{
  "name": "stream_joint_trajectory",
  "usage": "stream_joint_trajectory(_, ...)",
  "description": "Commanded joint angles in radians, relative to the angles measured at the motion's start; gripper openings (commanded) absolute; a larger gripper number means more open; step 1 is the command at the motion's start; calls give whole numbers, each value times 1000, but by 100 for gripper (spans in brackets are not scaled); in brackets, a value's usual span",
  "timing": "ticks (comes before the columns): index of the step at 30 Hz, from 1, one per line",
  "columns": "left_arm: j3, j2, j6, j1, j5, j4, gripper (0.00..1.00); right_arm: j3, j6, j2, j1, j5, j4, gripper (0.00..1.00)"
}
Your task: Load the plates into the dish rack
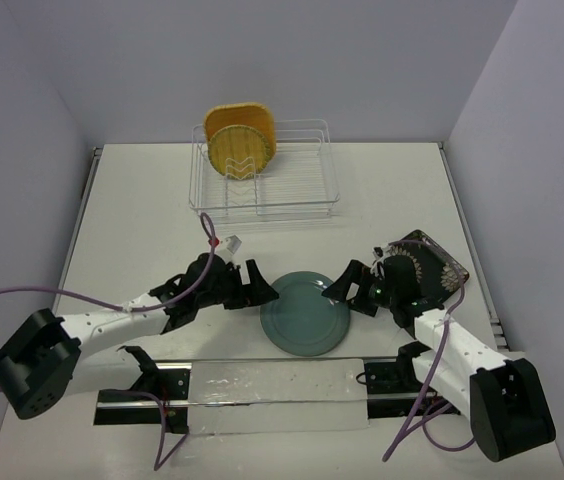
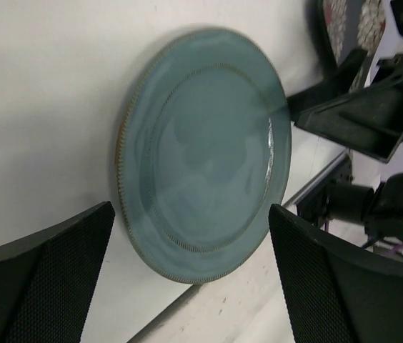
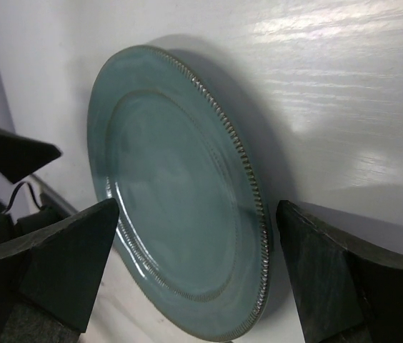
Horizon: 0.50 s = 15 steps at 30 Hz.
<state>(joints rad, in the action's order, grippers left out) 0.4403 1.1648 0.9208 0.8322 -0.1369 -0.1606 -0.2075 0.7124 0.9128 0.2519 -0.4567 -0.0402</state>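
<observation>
The teal plate (image 1: 305, 313) lies flat on the table between my two grippers; it also shows in the left wrist view (image 2: 205, 150) and the right wrist view (image 3: 180, 193). My left gripper (image 1: 260, 288) is open at its left rim, my right gripper (image 1: 350, 290) open at its right rim; neither holds it. The dark floral plate (image 1: 440, 266) lies at the right, partly under my right arm. The orange-tan plate (image 1: 252, 122) and the yellow grid plate (image 1: 238, 152) stand upright in the wire dish rack (image 1: 302, 185) at the back.
A clear strip with black brackets (image 1: 262, 385) runs along the near edge below the teal plate. Walls close in the left, back and right.
</observation>
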Motion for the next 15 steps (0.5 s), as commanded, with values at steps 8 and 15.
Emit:
stream_joint_trajectory(8,15,196,-16,5,-179,-45,84,105,-19,58,-29,-151,-56,99)
stream_joint_trajectory(15,48,246,-55,5,-202,-17,83,155,-10,43,-29,-258,-9,97)
